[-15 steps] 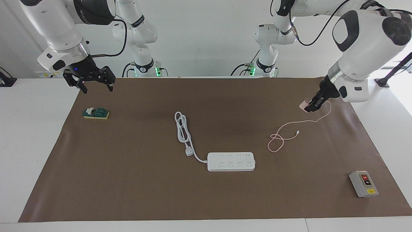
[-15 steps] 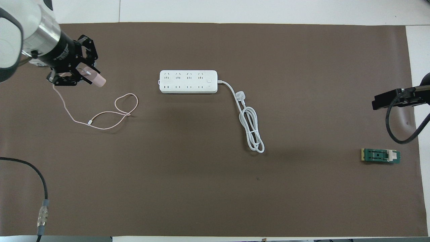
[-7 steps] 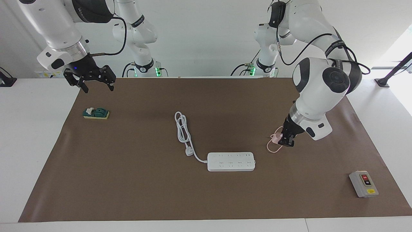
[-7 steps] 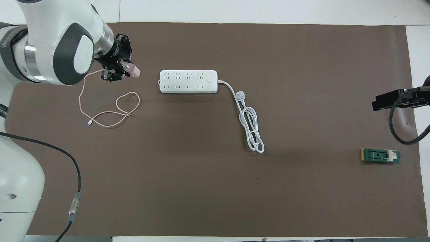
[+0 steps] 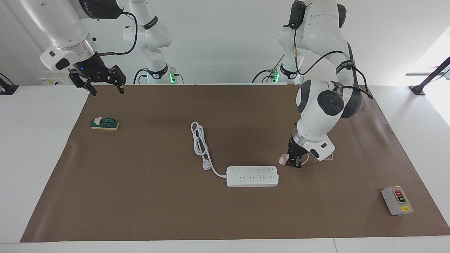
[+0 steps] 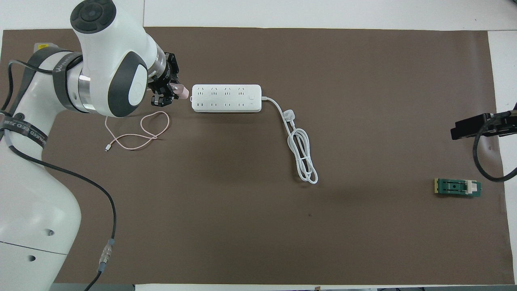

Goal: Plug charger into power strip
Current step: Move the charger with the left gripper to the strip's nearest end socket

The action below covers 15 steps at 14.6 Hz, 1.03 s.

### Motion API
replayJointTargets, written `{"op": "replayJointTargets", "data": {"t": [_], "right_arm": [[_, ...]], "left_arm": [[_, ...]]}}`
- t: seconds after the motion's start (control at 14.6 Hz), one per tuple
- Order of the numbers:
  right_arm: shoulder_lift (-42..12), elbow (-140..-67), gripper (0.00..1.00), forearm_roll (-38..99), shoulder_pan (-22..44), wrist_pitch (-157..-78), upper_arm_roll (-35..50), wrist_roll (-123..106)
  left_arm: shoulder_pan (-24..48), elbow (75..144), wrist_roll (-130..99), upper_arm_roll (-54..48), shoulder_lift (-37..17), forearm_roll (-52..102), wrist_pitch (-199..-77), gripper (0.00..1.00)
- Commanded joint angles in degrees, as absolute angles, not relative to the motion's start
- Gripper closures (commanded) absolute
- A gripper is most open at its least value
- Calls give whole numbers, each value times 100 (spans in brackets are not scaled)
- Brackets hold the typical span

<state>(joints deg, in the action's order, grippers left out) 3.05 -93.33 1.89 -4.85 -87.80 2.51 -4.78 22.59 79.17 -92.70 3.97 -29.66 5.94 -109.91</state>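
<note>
Two grippers are mine. My left gripper (image 5: 293, 162) has its jaws clamped on the charger (image 5: 283, 160), a pale-pink cube carried just off the power strip (image 5: 252, 176) at the end toward the left arm, not yet over a socket. I judge the cube light, rigid and smooth: grip its flat side faces, prongs kept clear. Its thin pink cable (image 6: 137, 133) is limp and trails on the brown mat (image 6: 258, 226), so expect slight drag. My right gripper (image 5: 97, 81) waits with jaws apart above the mat's right edge. No containers are present.
</note>
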Motion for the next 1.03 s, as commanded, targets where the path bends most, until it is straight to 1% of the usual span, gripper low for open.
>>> {"op": "replayJointTargets", "data": {"t": [0.0, 0.14, 0.48, 0.69, 0.96], "right_arm": [[466, -9510, 0, 290, -598, -8789, 316, -396], [457, -9484, 0, 281, -598, -8789, 325, -404], [457, -9492, 0, 238, -598, -8798, 325, -430], [457, -9492, 0, 98, -598, -8807, 325, -474], [457, -9492, 0, 26, -580, -8798, 325, -694]], "left_arm": [[2513, 8375, -9684, 492, -2768, 580, -11381, 100], [2637, 8621, -9817, 519, -2742, 571, -11670, 100], [2689, 8894, -9888, 527, -2733, 510, -11996, 100], [2681, 8912, -10107, 519, -2830, 150, -12216, 100], [2637, 8956, -10099, 519, -2830, 141, -12252, 100]]}}
